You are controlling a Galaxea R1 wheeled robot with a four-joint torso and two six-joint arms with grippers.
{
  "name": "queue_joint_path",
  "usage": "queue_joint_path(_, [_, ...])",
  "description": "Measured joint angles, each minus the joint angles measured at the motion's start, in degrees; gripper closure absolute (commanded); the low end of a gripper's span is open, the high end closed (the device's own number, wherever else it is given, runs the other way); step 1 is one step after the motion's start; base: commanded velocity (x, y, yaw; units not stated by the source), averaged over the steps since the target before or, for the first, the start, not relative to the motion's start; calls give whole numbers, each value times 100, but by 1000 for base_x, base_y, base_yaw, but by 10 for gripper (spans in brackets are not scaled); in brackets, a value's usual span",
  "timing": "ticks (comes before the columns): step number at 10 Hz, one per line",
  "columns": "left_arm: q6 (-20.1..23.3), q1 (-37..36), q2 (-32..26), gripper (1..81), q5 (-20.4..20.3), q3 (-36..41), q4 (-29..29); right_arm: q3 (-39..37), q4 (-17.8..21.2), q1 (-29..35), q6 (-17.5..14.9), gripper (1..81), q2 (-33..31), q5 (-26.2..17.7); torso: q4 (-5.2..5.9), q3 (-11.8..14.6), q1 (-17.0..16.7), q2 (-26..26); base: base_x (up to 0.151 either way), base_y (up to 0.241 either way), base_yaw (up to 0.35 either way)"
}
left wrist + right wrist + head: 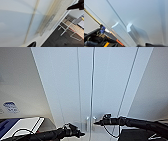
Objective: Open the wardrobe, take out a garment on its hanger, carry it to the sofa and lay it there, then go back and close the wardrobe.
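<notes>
From the head camera we see the wardrobe (100,84), two smooth white doors shut, two small blocky handles (90,120) between our left pincer (80,134) and right pincer (96,122), whose grips we cannot tell, while the right wrist shows both handles close ahead.

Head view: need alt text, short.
Closed white wardrobe seen from close in front, its two small vertical handles side by side at the door seam. The right gripper reaches right up to the handles, and the left gripper sits lower, just to their left.
</notes>
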Motion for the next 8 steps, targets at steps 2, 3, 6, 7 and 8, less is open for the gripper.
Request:
queue_joint_path(2, [2,0,11,10,7,-74,5,-345,-9,4,6,10,200,6,0,0,2,0,0,0,0])
queue_joint_path(3, [2,-2,33,10,9,-91,5,-438,-9,17,23,10,289,-11,0,0,2,0,0,0,0])
queue_joint_path(6, [2,-2,212,10,13,-318,16,-438,2,85,50,10,388,-91,0,0,2,0,0,0,0])
queue_joint_path(7, [5,-2,300,10,18,-386,22,-419,0,108,50,10,438,-96,0,0,2,0,0,0,0])
queue_joint_path(8, [2,-2,400,10,16,-445,28,-422,0,124,45,10,517,-101,0,0,2,0,0,0,0])
